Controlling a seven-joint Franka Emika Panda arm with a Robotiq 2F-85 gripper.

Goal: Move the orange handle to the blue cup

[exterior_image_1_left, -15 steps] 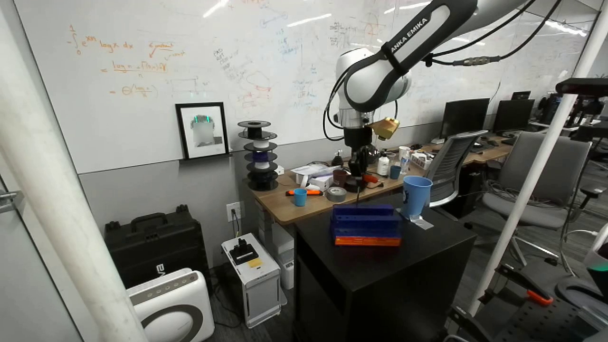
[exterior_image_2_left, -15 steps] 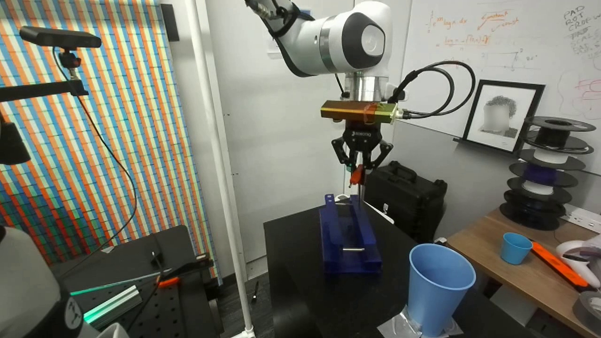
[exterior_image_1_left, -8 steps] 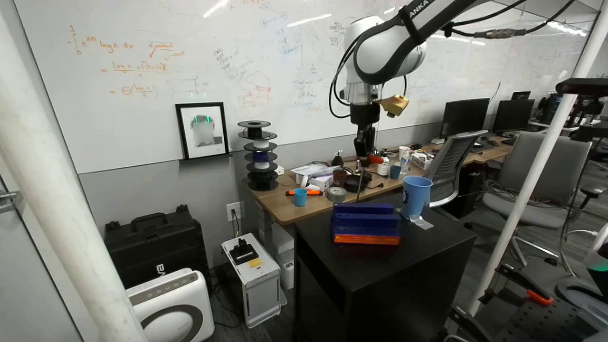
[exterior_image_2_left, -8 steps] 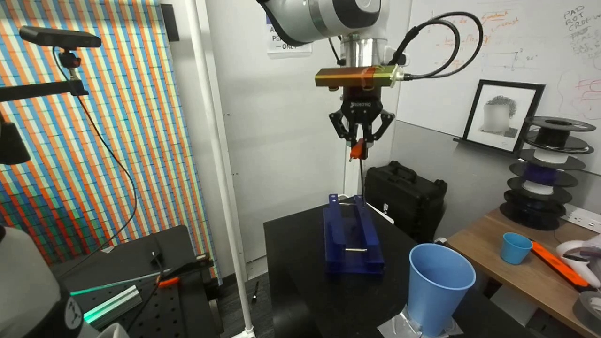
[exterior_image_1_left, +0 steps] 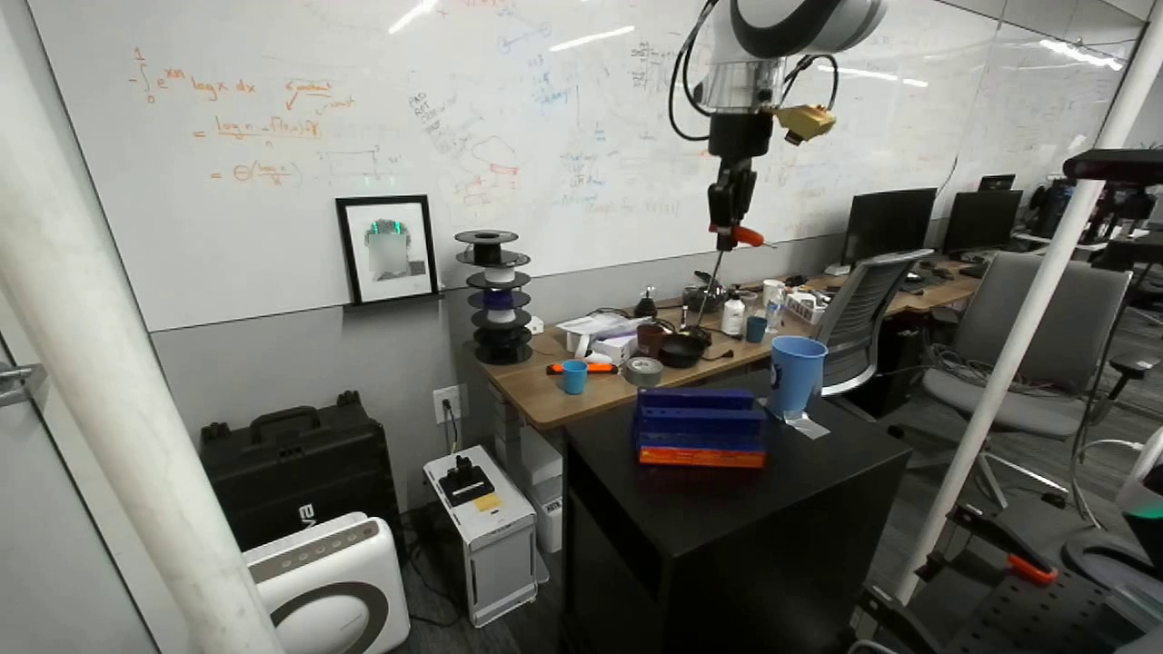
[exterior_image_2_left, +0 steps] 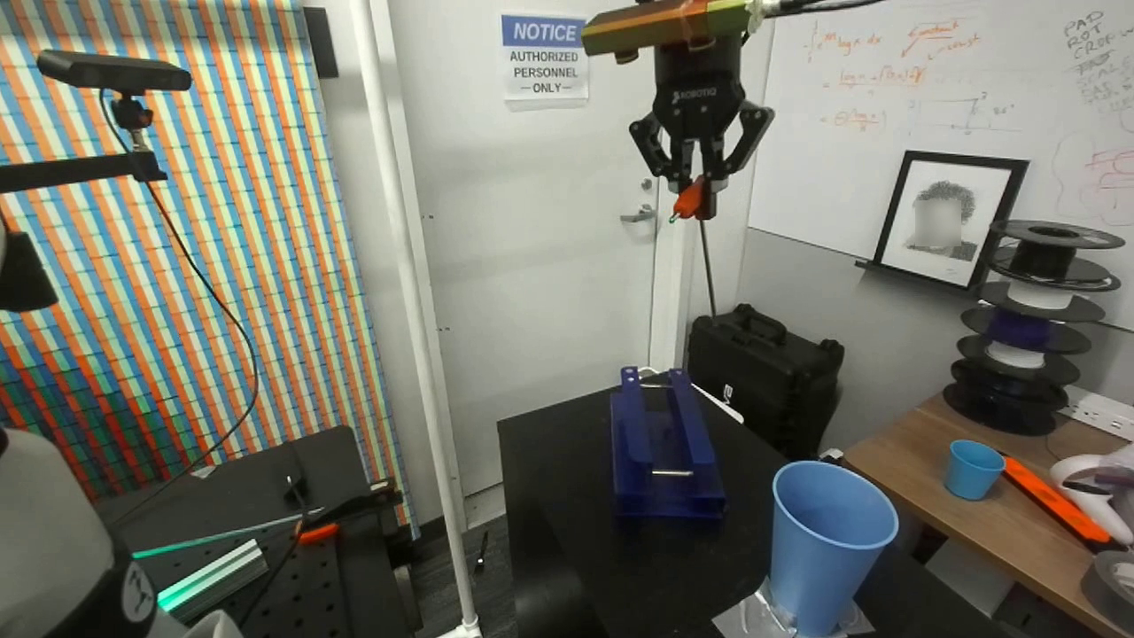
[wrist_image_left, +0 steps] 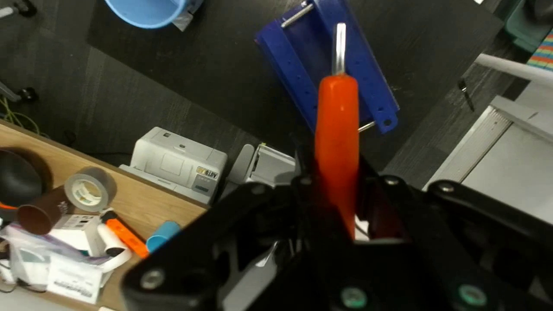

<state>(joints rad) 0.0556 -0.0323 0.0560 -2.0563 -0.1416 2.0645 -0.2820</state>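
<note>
Bringing the orange handle to the blue cup seems to be the step in hand. In an exterior view, the gripper has its jaws drawn tight on the handle, held well above the level of the black cabinet; the cup stands upright on that top, right of the blue rack.

In an exterior view, a thin dark rod slants down below the jaws; whether it belongs to the handle I cannot tell. The cup stands nearer than the rack, to the right, with crinkled shiny film around its base. The next move likely calls for a shift toward the cup, then a careful lowering, as the rod could catch on it.

In the wrist view, the handle looks like smooth, glossy plastic, long and rounded, with a bright metal shaft jutting from its end. The rack has flat, drilled rails joined by shiny metal bars; only part of the cup shows, round and smooth.
</note>
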